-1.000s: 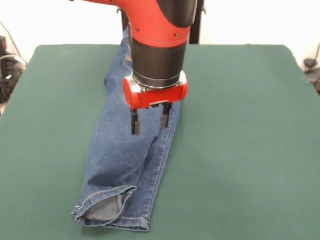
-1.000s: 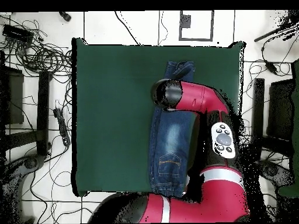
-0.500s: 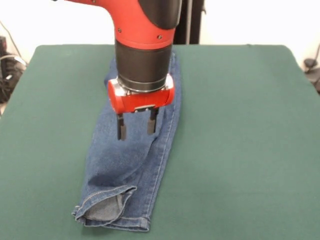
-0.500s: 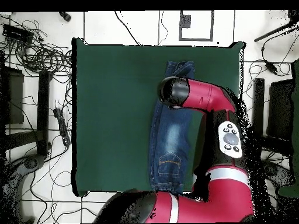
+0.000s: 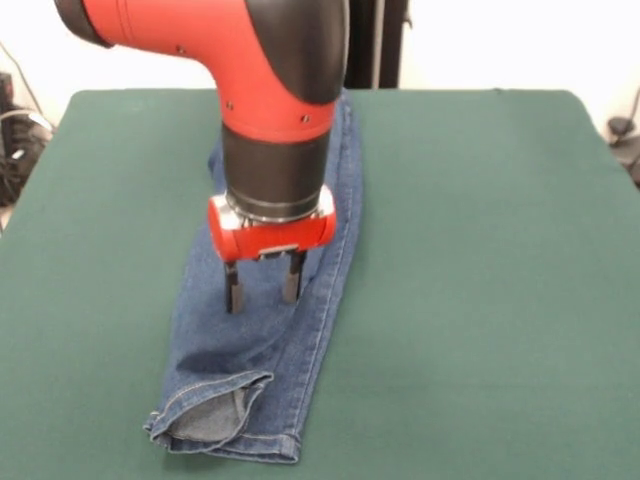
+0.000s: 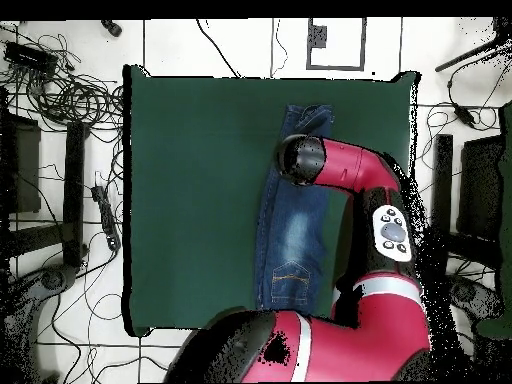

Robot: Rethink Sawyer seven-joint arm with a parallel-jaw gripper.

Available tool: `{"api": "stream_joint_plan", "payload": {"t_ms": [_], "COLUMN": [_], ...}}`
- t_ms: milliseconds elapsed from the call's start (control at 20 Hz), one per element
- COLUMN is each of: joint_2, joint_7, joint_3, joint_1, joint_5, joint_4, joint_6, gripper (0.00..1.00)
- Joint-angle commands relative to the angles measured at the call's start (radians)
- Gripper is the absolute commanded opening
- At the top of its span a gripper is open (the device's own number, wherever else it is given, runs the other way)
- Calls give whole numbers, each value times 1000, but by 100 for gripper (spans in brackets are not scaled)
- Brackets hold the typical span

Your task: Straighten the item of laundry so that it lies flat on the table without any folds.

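The blue denim jeans lie folded lengthwise, one leg on the other, along the dark green table. The upper leg's cuff near the front edge is turned over and shows its inside. My gripper hangs open and empty just above the legs, fingers pointing down, short of the cuffs. In the overhead view the jeans run top to bottom right of the table's middle, waistband and stitched pocket toward the robot's base. The arm's wrist covers the leg part there and hides the gripper.
Cables and stands lie on the floor left of the table in the overhead view. The arm's red body reaches over the table's right side. Bare green cloth spreads on both sides of the jeans.
My gripper has moved along the jeans toward the cuffs and the front edge, shifting slightly left in the front view. It stayed open. The jeans have not moved.
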Motion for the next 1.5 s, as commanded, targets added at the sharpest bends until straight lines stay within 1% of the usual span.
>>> {"api": "stream_joint_plan", "payload": {"t_ms": [50,300,500,800,950,1200,1350,1500], "joint_2": [134,188,231,241,218,159,119,103], "joint_7": [143,163,192,204,196,234,228,245], "joint_3": [116,109,91,100,107,83,79,65], "joint_1": [7,17,33,31,32,58,57,69], "joint_5": [-2,16,43,58,61,88,97,107], "joint_4": [1,-40,-81,-89,-83,-100,-105,-132], "joint_6": [-126,-142,-100,-101,-81,7,56,99], "gripper": [100,100,100,100,100,100,100,100]}}
